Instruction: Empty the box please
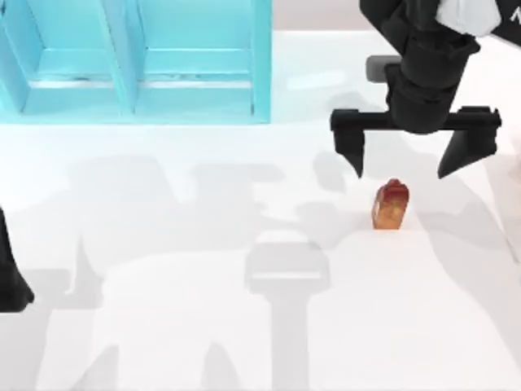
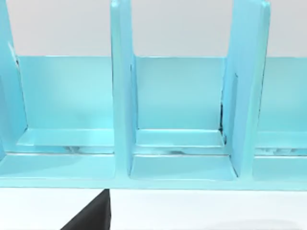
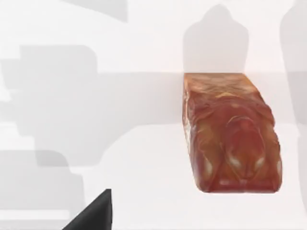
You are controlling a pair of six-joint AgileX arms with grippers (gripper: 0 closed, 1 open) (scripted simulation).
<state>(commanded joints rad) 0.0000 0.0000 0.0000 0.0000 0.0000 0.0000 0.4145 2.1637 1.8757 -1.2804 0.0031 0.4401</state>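
The reddish-brown block [image 1: 390, 205] lies on the white tabletop [image 1: 244, 326], well apart from the light blue box [image 1: 134, 61]. The right tool [image 1: 403, 167] hovers just above the block, fingers spread apart and holding nothing. The left arm [image 1: 12, 277] sits parked at the tabletop's left edge.

The right arm [image 1: 427, 65] is matte black and cylindrical; its gripper [image 1: 404, 163] has a flat crossbar and two tapered black fingers [image 1: 352, 151].

Below my wrist a reddish-brown glazed block [image 3: 230, 136] lies flat on the white table [image 3: 120, 167], shadows around it.
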